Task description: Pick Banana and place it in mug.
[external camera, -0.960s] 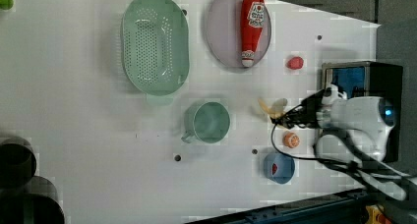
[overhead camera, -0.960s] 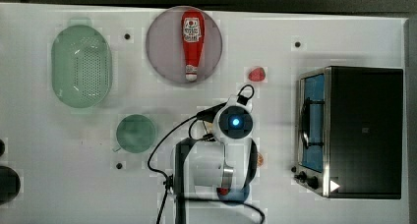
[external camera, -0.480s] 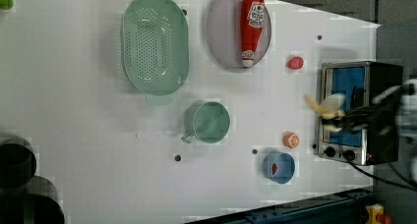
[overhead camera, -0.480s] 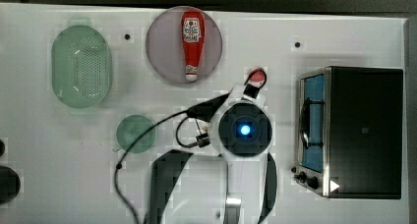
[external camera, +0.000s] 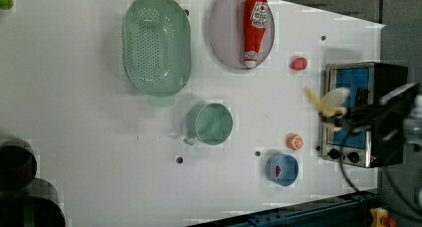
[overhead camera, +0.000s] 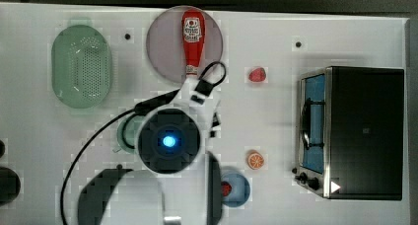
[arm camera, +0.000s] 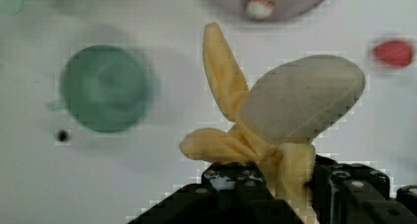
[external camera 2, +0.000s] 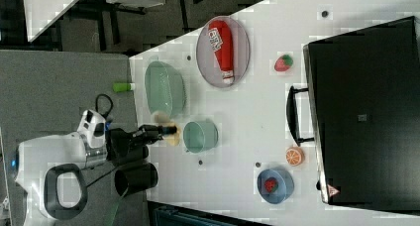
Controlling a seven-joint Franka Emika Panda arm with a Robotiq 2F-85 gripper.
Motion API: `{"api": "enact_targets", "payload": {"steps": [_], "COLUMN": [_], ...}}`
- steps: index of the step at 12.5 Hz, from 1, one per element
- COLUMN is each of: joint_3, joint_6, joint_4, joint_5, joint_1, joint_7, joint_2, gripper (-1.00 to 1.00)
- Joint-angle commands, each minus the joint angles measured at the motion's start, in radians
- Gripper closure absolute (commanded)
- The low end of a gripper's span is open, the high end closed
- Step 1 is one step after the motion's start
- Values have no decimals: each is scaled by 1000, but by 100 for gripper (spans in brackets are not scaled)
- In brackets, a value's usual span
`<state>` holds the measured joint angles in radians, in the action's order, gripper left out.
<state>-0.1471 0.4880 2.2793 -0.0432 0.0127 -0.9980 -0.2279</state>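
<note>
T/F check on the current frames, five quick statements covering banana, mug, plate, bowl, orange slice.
1. The end effector holds the peeled pale-yellow toy banana. True.
2. The banana is inside the small dark-green mug. False: the mug looks empty.
3. A red ketchup bottle lies on the grey-purple plate. True.
4. The blue bowl is empty. False: a red item sits inside.
5. The round orange slice lies in the pale-green perforated colander. False: it lies on the table.

**Bright, even light — blocky frames**

White table evenly lit, near washed out. Soft faint shadow beside the mug in the wrist view — mug blurred there, banana sharper. Blocky compression artefacts around object edges.
</note>
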Motion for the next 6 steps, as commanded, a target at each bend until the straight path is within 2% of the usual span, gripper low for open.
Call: {"api": "enact_targets", "payload": {"steps": [1, 6], "joint_3": [-112, -243], "joint_6": [-10, 100], "joint_4": [28, 29], "joint_5": [-50, -68], "joint_1": [-37, -39], "joint_7": [274, 510], "joint_2": [50, 143], "gripper": [36, 36]}}
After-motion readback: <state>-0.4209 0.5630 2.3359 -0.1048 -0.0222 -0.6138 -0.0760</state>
